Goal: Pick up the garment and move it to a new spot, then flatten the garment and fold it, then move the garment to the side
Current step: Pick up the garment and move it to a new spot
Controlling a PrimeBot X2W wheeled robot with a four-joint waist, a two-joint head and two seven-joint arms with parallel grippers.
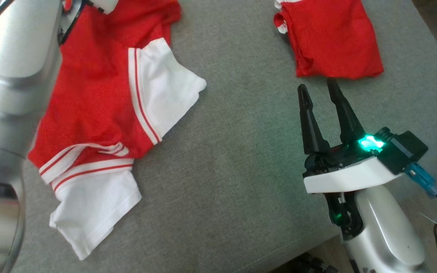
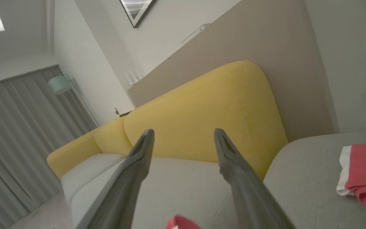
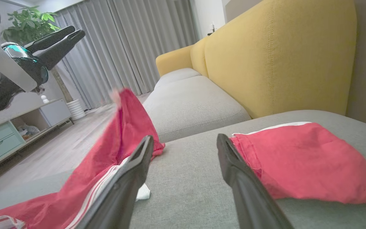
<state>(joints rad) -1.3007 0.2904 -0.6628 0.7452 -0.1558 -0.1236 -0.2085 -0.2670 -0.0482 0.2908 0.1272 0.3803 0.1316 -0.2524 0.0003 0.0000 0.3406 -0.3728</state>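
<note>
Red-and-white garment (image 1: 101, 102) lies rumpled on grey sofa seat (image 1: 233, 159), well left of folded red pile (image 1: 332, 38). Jaws of left gripper (image 2: 183, 132) wide apart, empty; right gripper (image 1: 317, 84) likewise, just on near side of pile. Risks: right jaws snag pile; doubled hem (image 1: 85, 159) invites a two-layer pinch, spoiling flattening.
</note>
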